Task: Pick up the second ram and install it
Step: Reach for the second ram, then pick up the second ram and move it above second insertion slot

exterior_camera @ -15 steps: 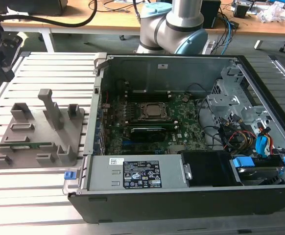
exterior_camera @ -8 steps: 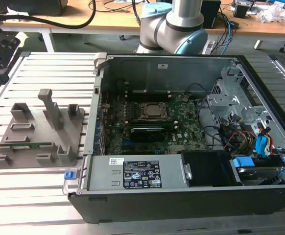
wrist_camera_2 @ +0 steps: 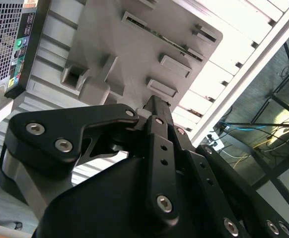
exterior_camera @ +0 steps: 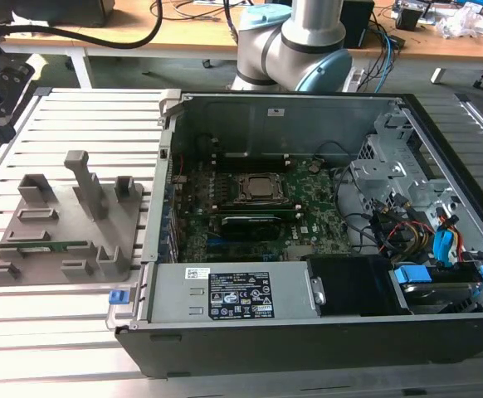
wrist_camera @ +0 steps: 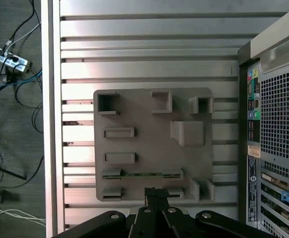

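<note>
Across the slotted table, the open computer case takes up most of the room, with the grey fixture plate lying beside it. Above that plate hangs the gripper, its fingers pressed together and holding nothing. The second ram lies low in its slot on the plate, untouched. It looks thin and snug between raised blocks. I reckon an off-line descent could strike those blocks, or the fingers could nip only one edge and tip the stick askew.
</note>
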Robot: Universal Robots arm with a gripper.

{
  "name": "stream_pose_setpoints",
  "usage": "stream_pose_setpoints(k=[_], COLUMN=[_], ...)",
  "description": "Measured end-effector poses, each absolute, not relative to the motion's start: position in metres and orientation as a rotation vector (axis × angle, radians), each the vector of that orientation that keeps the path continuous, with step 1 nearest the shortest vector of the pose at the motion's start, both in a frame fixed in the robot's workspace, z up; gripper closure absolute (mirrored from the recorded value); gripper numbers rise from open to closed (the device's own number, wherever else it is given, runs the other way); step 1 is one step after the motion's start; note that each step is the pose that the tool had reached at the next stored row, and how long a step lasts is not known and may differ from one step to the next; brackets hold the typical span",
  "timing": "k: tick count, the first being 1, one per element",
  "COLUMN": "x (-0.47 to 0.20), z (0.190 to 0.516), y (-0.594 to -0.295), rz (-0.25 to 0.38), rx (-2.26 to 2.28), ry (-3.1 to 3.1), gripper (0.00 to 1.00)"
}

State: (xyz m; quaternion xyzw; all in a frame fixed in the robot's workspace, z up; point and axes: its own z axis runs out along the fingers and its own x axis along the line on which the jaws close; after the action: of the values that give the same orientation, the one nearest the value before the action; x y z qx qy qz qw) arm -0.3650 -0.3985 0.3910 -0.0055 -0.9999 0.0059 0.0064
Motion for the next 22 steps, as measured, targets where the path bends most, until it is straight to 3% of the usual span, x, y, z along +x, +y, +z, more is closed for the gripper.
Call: stream_pose_setpoints(k=[9, 22], x=[-0.3649, -0.3649], z=[0.3909, 0.3909], y=[-0.3986, -0.3979], rz=[0.018, 0.021], rx=[0.049, 0.591], ry=[-3.129, -3.075], gripper=[0.89, 0.89])
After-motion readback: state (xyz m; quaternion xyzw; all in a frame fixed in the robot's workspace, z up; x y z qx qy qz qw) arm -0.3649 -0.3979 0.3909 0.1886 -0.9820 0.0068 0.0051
